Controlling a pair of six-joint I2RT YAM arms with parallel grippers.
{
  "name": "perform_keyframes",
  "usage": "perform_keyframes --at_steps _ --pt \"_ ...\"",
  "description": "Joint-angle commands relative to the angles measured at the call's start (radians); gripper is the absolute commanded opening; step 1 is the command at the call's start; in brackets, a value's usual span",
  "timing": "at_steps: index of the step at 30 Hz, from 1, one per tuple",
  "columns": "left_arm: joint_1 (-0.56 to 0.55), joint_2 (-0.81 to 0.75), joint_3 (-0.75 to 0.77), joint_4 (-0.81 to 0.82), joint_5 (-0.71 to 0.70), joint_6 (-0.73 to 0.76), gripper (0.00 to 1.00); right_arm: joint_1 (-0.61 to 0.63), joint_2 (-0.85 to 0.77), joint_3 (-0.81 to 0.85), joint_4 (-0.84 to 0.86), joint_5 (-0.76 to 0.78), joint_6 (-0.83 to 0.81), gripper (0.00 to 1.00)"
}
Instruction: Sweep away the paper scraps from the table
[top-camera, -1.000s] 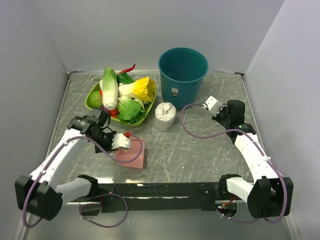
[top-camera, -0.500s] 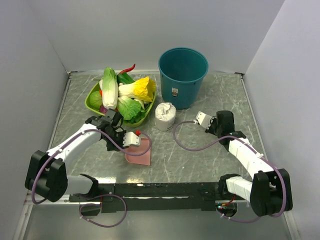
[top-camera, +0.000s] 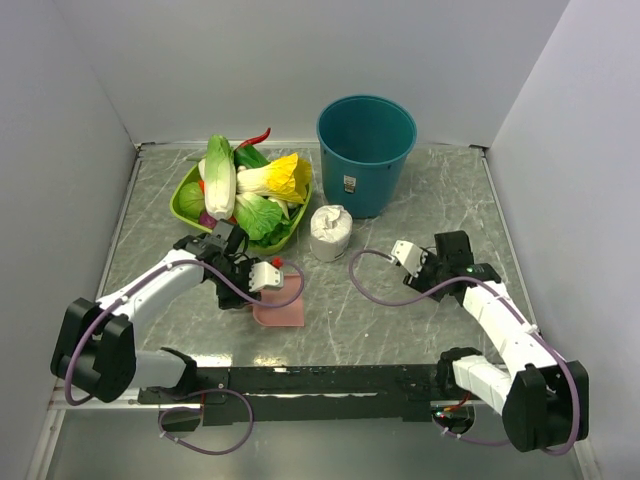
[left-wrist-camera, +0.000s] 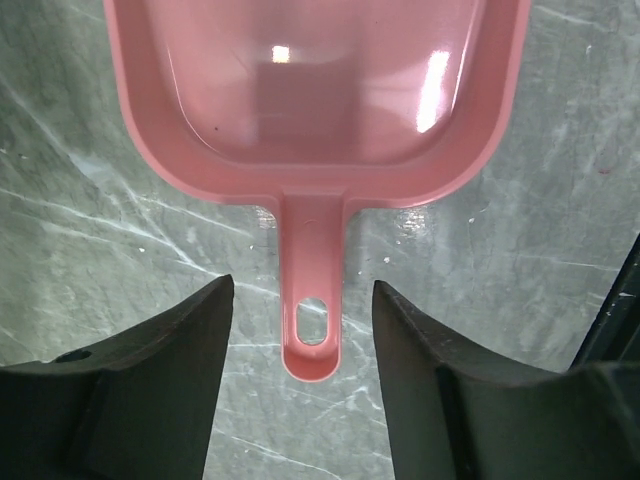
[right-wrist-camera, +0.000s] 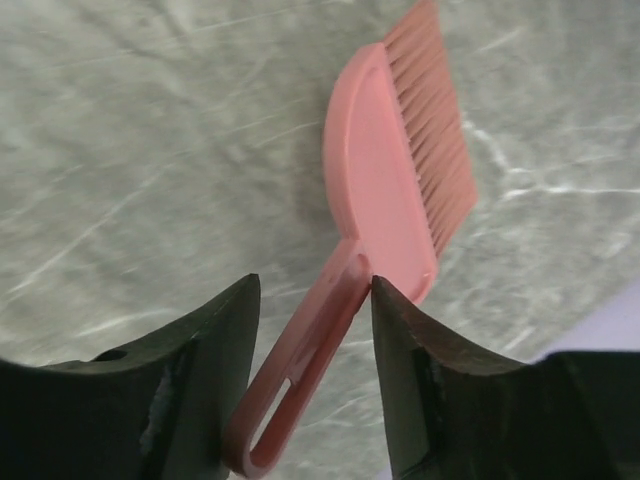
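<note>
Teal bucket (top-camera: 366, 150): upright at the far side of the tabletop (top-camera: 450, 190), a bit right of centre, open top facing up.
Green tray (top-camera: 180, 208): far left, heaped with leafy veg (top-camera: 240, 195) and a red chilli (top-camera: 255, 137). Its near rim is just past the left arm (top-camera: 150, 290), so it's snug there.
Tissue roll (top-camera: 330, 232): white, standing upright just in front of the bucket and right beside the tray, between the two arms.
Purple cable (top-camera: 365, 285): the right arm (top-camera: 495, 310) has a loop of it sagging out toward the roll over bare marble.
Dustpan (left-wrist-camera: 310, 90): pink, glossy, flat on the tabletop near the front left, thin handle with a hang-hole pointing back at the wrist cam.
Left end effector (left-wrist-camera: 302, 288): spread wide, one finger on each side of the dustpan handle with a visible gap both sides, so it's got hold of nothing.
Brush (right-wrist-camera: 395, 190): pink too, up off the tabletop over on the right side, bristles fanned along one long edge, handle running back on a slant.
Right end effector (right-wrist-camera: 315, 285): also open, straddling the brush handle. The handle runs on a slant between both fingers, the brush carried along with them.
Tabletop look: grey marble pattern with pale veins, metal rim, pale walls (top-camera: 300, 60) all round.
Paper scraps: honestly can't pick out any wads in these three views.
</note>
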Motion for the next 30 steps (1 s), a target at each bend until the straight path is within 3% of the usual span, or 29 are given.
perform_keyframes --at_steps 1,8,14,19,20,24,26,30 --pt "-0.004 -0.046 0.007 -0.005 0.026 -0.054 0.63 0.008 -0.018 0.098 -0.170 -0.092 0.078 0.59" --pt "-0.004 -0.130 0.027 0.003 0.026 -0.151 0.63 0.008 -0.018 0.138 -0.180 -0.112 0.169 0.59" --pt "-0.002 -0.267 0.165 -0.074 0.013 -0.213 0.67 0.008 -0.033 0.169 -0.216 -0.124 0.190 0.62" --pt "0.005 -0.341 0.225 -0.002 -0.111 -0.408 0.92 0.008 -0.042 0.286 -0.295 -0.167 0.264 0.81" --pt "0.031 -0.342 0.225 0.014 -0.169 -0.443 0.96 0.008 -0.035 0.314 -0.302 -0.168 0.328 0.84" --pt "0.166 -0.338 0.273 0.124 -0.204 -0.676 0.96 0.008 0.003 0.463 -0.266 -0.123 0.610 0.93" --pt "0.225 -0.333 0.299 0.175 -0.255 -0.765 0.96 0.008 0.040 0.550 -0.201 0.029 0.830 0.93" --pt "0.320 -0.310 0.378 0.265 -0.341 -0.969 0.97 0.002 0.099 0.727 -0.137 0.222 0.956 0.97"
